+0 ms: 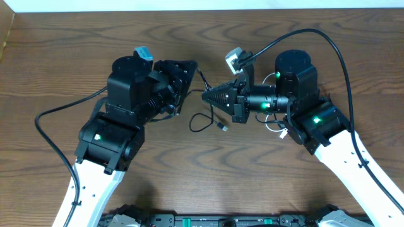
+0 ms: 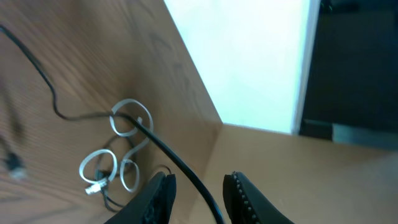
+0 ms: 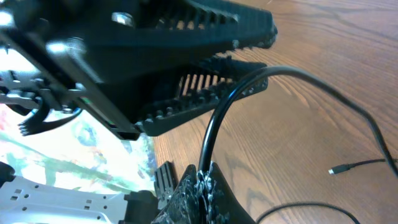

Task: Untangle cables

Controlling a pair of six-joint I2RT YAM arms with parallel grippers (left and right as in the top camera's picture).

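1. Overhead: left gripper [image 1: 184,74] and right gripper [image 1: 209,96] tip to tip; black cable [image 1: 191,123] between them, slack looped on table [image 1: 202,38].
2. Left wrist: jaws parted, black cable [image 2: 183,169] passing loosely between; white cable [image 2: 127,134] coiled beyond.
3. Right wrist: right gripper [image 3: 202,183] clamped on black cable [image 3: 280,70].

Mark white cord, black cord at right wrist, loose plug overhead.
Thin white looped cord [image 2: 129,101], left wrist view, top of upper loop.
Thin black cord [image 3: 214,124], right wrist view, rising arc.
Small black end plug [image 1: 223,128], overhead view, cord tip.
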